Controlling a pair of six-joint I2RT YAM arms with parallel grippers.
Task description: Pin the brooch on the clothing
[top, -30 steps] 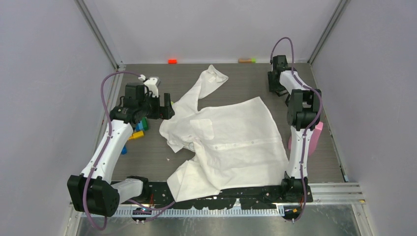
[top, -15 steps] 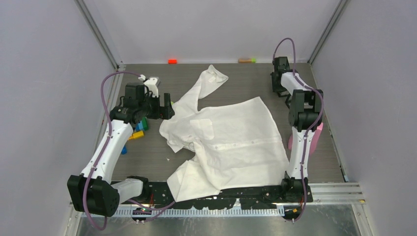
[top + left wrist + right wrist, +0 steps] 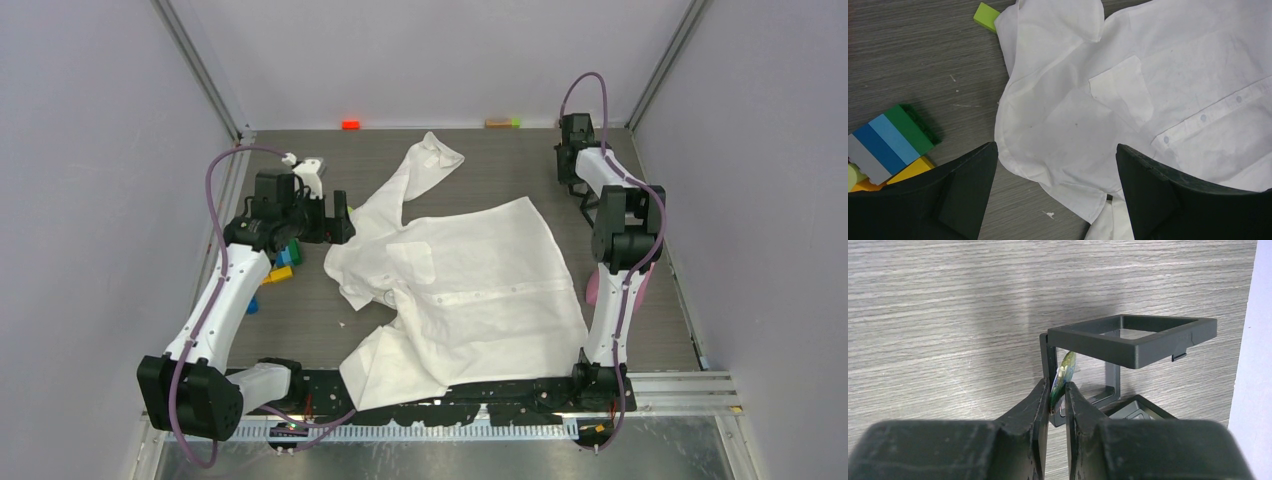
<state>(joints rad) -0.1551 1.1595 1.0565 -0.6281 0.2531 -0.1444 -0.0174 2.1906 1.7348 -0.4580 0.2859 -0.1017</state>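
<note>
The white long-sleeved shirt (image 3: pixel 470 280) lies spread and rumpled in the middle of the table; its chest pocket (image 3: pixel 1123 90) and button placket show in the left wrist view. My left gripper (image 3: pixel 340 218) is open and empty, hovering over the shirt's left shoulder edge (image 3: pixel 1048 170). My right gripper (image 3: pixel 575 180) is at the far right of the table, shut on a small green-blue brooch (image 3: pixel 1062 375), held on edge between the fingertips. The brooch sits next to an open dark display box (image 3: pixel 1128 342).
Coloured toy bricks (image 3: pixel 280 262) lie left of the shirt, also in the left wrist view (image 3: pixel 890 145). A lime block (image 3: pixel 986 16) touches the sleeve. A pink object (image 3: pixel 640 275) stands at the right wall. Small orange (image 3: pixel 350 124) and green blocks lie along the back wall.
The right arm has shifted slightly farther back and to the right at the display box. The left arm and the shirt have not moved.
</note>
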